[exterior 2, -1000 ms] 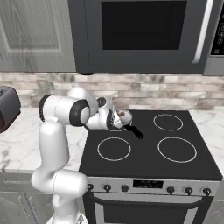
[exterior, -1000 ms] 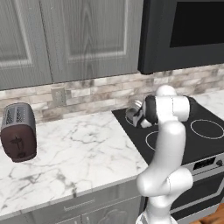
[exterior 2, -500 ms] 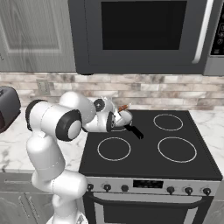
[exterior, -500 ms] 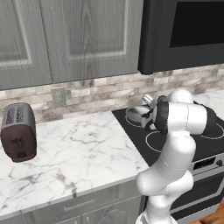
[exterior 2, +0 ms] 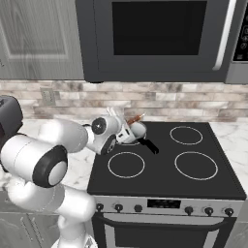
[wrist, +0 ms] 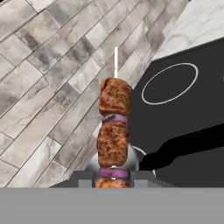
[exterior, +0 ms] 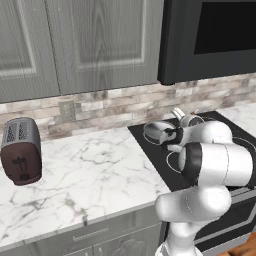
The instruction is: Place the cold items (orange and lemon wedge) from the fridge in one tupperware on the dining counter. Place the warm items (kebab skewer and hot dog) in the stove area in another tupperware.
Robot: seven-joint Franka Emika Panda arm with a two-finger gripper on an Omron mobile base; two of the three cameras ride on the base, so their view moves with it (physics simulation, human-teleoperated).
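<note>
**Q:** Over the back left burner, what is the robot carrying?

**A:** A kebab skewer (wrist: pixel 113 131), brown meat chunks with purple onion slices on a pale stick, stands up between the two dark fingertips (wrist: pixel 85 177) of the gripper (wrist: pixel 113 180). The fingers are clamped on its lower end. Just beneath it sits a small steel pan (exterior 2: pixel 135 131) with a black handle, on the black cooktop of the stove (exterior 2: pixel 164 164).

**Q:** How far along is the task?

**A:** Early, as far as I can judge. The skewer is lifted clear of the pan but sits in no container yet. Hot dog, orange, lemon wedge and both tupperwares lie outside these views.

**Q:** Anything hard to make out?

**A:** From the base cameras the white arm (exterior: pixel 215 165) covers most of the hand, so the skewer is a thin orange-brown sliver (exterior 2: pixel 135 117). A toaster (exterior: pixel 21 150) stands on the marble counter (exterior: pixel 90 170) to the left.
</note>
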